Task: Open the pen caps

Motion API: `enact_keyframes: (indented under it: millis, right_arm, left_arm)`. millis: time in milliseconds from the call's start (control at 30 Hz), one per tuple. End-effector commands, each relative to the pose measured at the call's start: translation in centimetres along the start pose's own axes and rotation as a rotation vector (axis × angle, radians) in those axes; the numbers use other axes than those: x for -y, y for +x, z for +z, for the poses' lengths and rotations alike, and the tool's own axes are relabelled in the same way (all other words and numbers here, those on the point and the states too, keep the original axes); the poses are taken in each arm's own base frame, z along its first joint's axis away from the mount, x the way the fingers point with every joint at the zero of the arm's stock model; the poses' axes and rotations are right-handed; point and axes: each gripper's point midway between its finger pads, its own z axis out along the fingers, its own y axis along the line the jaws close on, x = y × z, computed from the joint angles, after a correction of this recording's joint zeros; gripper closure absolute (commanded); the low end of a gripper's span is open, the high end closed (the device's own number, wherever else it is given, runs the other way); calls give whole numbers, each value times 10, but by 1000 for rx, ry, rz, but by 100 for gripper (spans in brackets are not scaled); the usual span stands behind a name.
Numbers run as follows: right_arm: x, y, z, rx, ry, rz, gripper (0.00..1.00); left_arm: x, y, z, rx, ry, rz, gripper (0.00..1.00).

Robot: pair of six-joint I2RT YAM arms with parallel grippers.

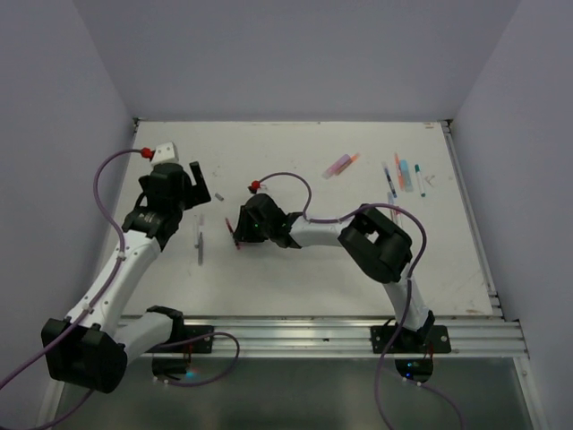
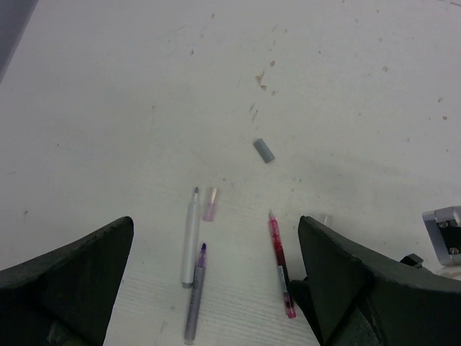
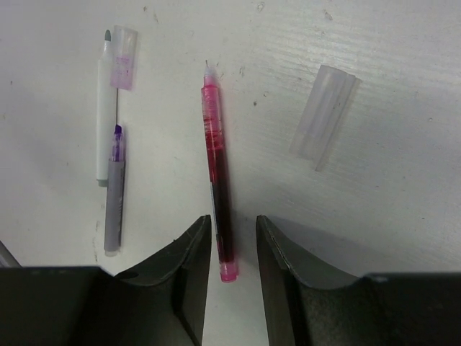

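A scuffed white counter stands between pale lilac-grey walls, with an aluminium rail along its 6 o'clock edge. Toward 9 o'clock, the left gripper hangs spread wide above a white pen, a grey pen, a grey cap and a pinkish cap. The right gripper is released, its jaws slightly apart on either side of a red pen lying on the counter. A clear cap lies at the pen's 1 o'clock. More pens lie at the counter's 1 o'clock.

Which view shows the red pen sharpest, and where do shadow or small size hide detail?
Right wrist: red pen sharpest, evenly lit, faint shadow beside the clear cap. Left wrist: grey cap crisp, lower corners dark. Top external: flat light, no glare, far pens tiny.
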Motion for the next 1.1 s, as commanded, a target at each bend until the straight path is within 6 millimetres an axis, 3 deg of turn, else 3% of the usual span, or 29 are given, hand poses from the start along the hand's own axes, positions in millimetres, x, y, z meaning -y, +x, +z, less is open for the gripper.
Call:
enact_keyframes:
  millis: [0,133,233,333,400,433,533,567,733,933,1033,1067]
  right_arm:
    - [15,6,-10,-12,67,-2,63]
    - [0,-20,-34,47,65,-57,55]
    - [3,-44,-61,91,128,-117,47]
    - [26,-76,-86,152,247,-128,43]
    - [64,-100,-102,179,360,-104,43]
    - [84,-121,-115,216,401,-69,43]
    - [128,-141,-135,250,480,-17,43]
    - [151,-158,-147,280,520,19,43]
    - [227,-202,-183,337,685,90,43]
    - [286,-225,-199,309,804,121,44]
    - [313,-216,-211,261,850,159,44]
    - [321,-205,-214,233,856,174,44]
  left_arm:
    - [-15,5,-1,27,-41,33,0]
    - [-18,12,1,29,-40,33,0]
    - [-16,15,2,16,-32,38,0]
    - [-12,17,2,7,-11,40,0]
    - [-13,18,2,4,-12,40,0]
    - [-13,18,2,4,-15,40,0]
    - [-14,18,1,7,-16,40,0]
    - [-14,17,1,9,-17,39,0]
    - [-16,17,0,11,-24,40,0]
    - [-18,17,1,14,-36,44,0]
    - [-18,16,1,14,-37,45,0]
    - [-18,16,0,14,-37,45,0]
